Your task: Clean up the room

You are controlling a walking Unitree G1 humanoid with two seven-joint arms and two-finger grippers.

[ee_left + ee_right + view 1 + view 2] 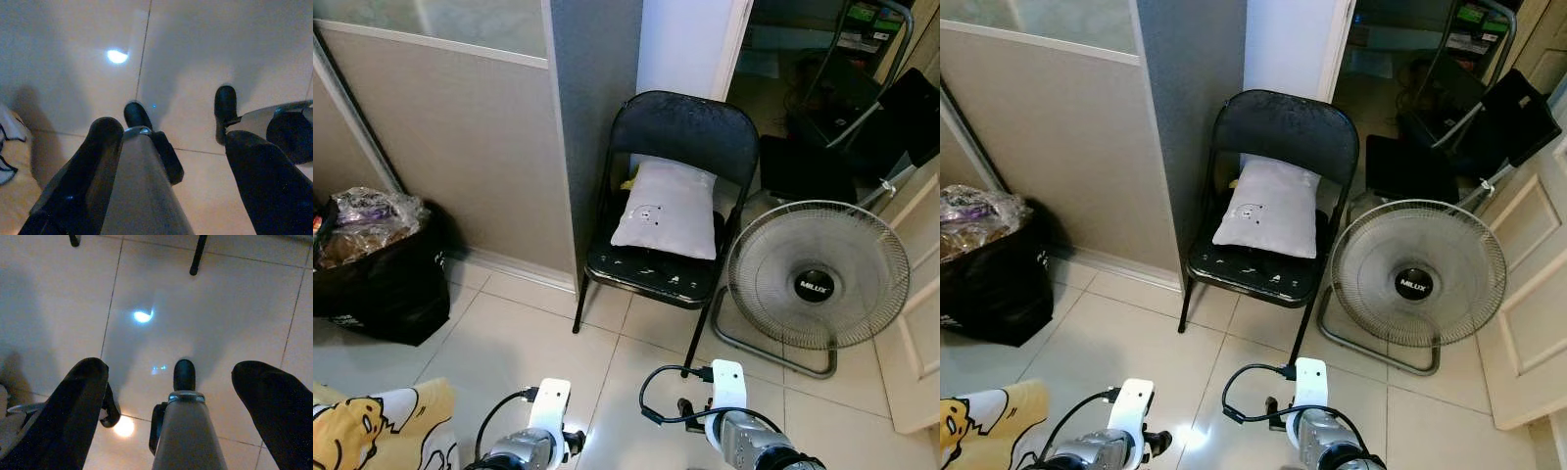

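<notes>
Both grippers, left (pixel 166 142) and right (pixel 181 396), hang spread and empty short of the chair (pixel 671 186); walking in risks clipping the fan (pixel 818 274) right of it or dislodging the pillow (pixel 668 209).

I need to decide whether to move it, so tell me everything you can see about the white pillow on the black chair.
The white pillow is a soft, roughly square fabric cushion with a small faint print near its middle. It leans tilted against the backrest of the black folding chair, its lower edge resting on the seat. Something yellowish pokes out behind its upper corner. Neither end effector is near it.
</notes>
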